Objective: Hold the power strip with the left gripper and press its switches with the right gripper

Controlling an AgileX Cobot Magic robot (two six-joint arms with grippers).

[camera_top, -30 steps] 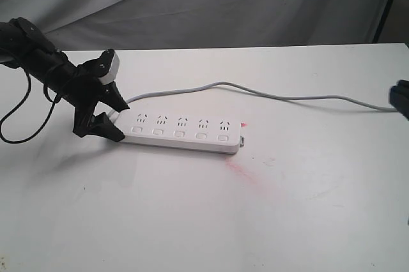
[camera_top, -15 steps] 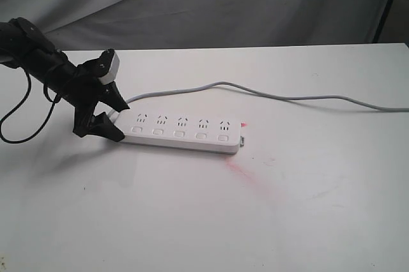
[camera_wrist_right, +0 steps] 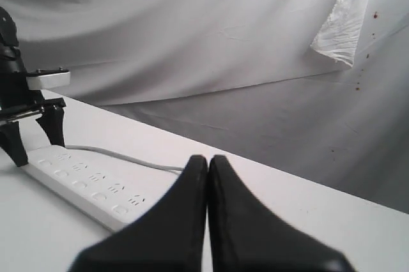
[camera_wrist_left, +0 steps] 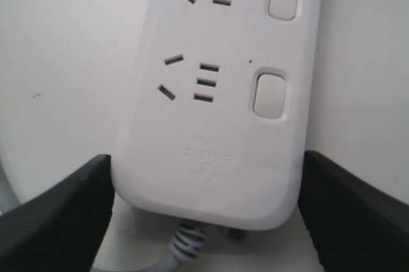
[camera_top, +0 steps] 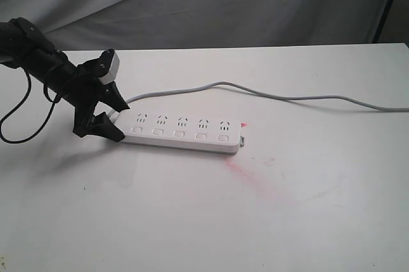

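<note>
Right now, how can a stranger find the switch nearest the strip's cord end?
On the white table lies a long flat white plastic power strip with five sockets. Small white rounded-rectangle switches run below them. Yours is the end switch, closest to the black two-fingered left gripper straddling the strip.

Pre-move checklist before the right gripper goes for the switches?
1. Left gripper straddles one end of the power strip: ok.
2. Left gripper clamped tight on it: cannot tell.
3. Right gripper shut for poking: ok.
4. Right gripper above the switches: not ok, it is well off the strip.
5. Switches uncovered: ok.
</note>
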